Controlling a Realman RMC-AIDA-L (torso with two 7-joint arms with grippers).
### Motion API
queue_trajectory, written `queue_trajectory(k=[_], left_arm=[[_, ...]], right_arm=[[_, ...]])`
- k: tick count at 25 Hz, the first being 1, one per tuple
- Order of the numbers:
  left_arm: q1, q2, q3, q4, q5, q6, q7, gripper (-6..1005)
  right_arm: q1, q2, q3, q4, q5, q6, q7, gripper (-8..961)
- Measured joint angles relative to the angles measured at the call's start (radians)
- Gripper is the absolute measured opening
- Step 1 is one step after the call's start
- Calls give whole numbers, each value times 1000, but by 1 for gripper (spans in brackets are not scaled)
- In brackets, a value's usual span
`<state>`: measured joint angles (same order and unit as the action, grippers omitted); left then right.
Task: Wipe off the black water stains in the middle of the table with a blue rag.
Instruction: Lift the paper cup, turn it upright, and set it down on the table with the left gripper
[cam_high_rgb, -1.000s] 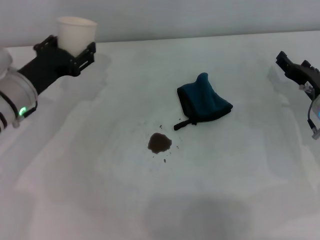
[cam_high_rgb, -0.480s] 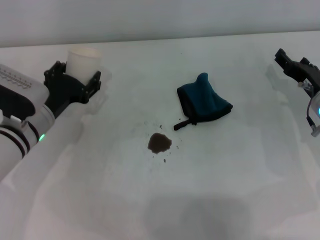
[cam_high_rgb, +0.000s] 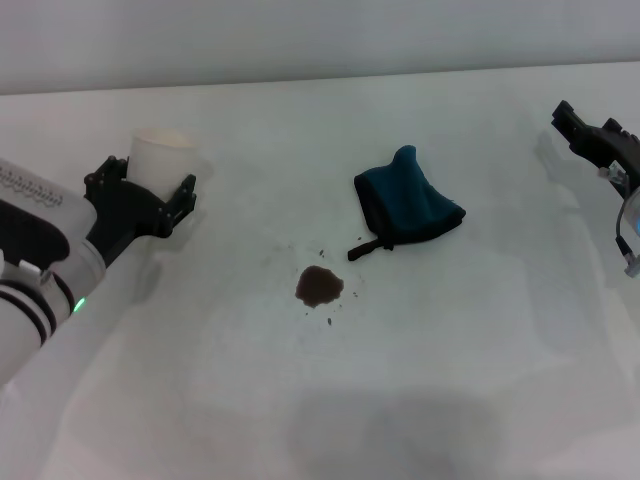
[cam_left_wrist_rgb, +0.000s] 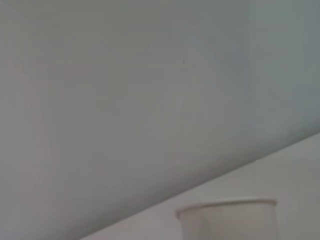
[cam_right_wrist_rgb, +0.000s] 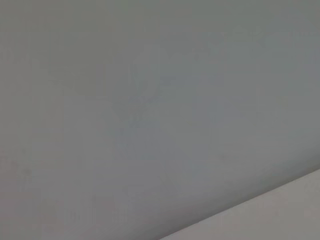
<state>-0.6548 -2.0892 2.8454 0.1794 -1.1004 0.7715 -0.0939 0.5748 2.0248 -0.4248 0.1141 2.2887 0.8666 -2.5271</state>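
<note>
One blue rag (cam_high_rgb: 407, 207) is counted on the single white table (cam_high_rgb: 450, 360). One blotch of black water stains (cam_high_rgb: 319, 287) is seen, with a few tiny specks around it. One white paper cup (cam_high_rgb: 160, 160) is counted.

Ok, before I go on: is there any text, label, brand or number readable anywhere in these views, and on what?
None readable in any view.
white paper cup, held in the left gripper: plain, no print visible.
blue rag: its black loop tag shows no lettering.
left arm: a faint dotted pattern on the casing, too small to read.
right gripper, at the table's right edge: no markings visible.
</note>
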Motion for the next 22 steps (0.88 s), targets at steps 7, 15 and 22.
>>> queue_trajectory(k=[7, 15, 22], left_arm=[[26, -2, 0, 35, 0, -6, 93, 727], [44, -3, 0, 54, 1, -33, 106, 729], [67, -3, 0, 72, -7, -23, 108, 730]], right_arm=[[-1, 0, -1, -1, 0, 0, -1, 828], [-9, 1, -2, 2, 0, 0, -2, 828], [-13, 1, -2, 4, 0, 0, -2, 828]])
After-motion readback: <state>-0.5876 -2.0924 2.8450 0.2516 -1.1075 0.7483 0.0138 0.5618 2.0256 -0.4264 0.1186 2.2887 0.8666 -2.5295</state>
